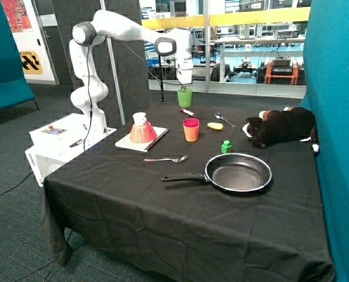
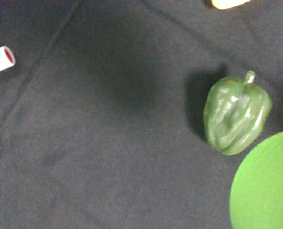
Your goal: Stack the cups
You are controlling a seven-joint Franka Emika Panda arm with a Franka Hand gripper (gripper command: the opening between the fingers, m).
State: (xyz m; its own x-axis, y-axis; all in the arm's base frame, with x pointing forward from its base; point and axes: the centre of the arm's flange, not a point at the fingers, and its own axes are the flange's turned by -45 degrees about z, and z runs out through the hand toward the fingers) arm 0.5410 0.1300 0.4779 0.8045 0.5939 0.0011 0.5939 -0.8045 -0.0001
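Observation:
My gripper (image 1: 184, 88) hangs above the far side of the black table (image 1: 163, 200), shut on the rim of the green cup (image 1: 185, 97), which is lifted off the cloth. The wrist view catches that cup's green round rim (image 2: 265, 186) at one corner; the fingers do not show there. Nearer the table's middle, the magenta-pink cup (image 1: 191, 123) sits nested inside the yellow-orange cup (image 1: 191, 135); both stand upright in front of and below the gripper.
Under the held cup lies a green bell pepper (image 2: 237, 117). A marker (image 1: 187, 111), spoon (image 1: 224, 119) and yellow piece (image 1: 215, 126) lie nearby. A salmon cone (image 1: 142, 130) stands on a white board (image 1: 154, 141). Fork (image 1: 165, 159), frying pan (image 1: 239, 173) and green block (image 1: 226, 146) fill the near side; the plush toy lies at the far right.

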